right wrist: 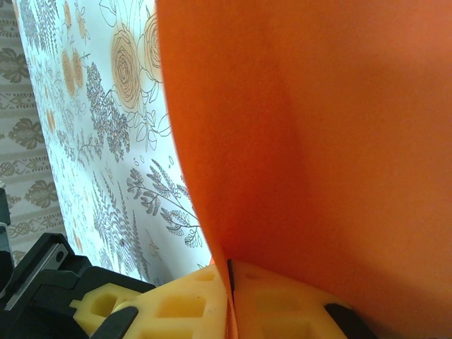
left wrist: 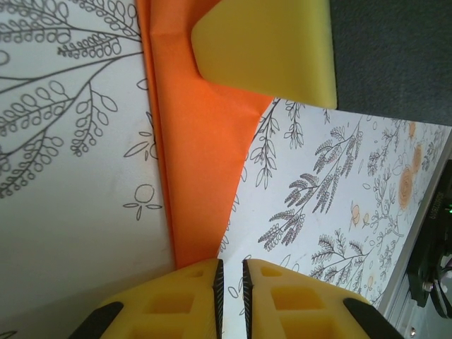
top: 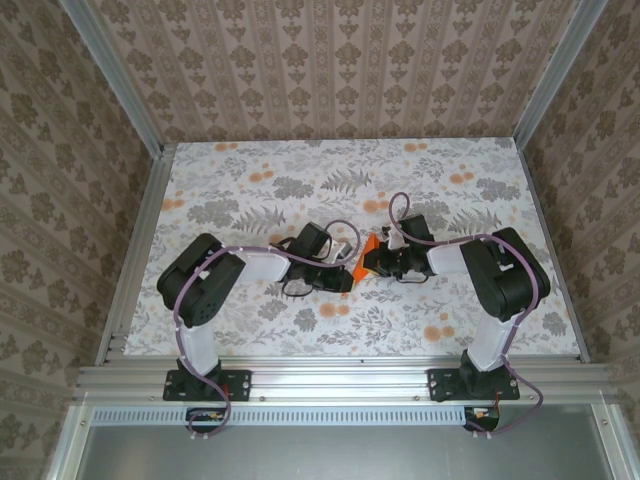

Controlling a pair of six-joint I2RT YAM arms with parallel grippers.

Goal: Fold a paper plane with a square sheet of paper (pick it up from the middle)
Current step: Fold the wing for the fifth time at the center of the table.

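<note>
While the right gripper (right wrist: 229, 275) pinches the thin bright-orange paper sheet (right wrist: 318, 141), whether the left gripper (left wrist: 231, 275) holds it cannot be determined.

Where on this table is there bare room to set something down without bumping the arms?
The far strip of tablecloth along the back wall is bare, and so is the near strip along the front rail. The centre is crowded: left gripper and right gripper meet at the orange paper, with the left arm and right arm flanking.
</note>
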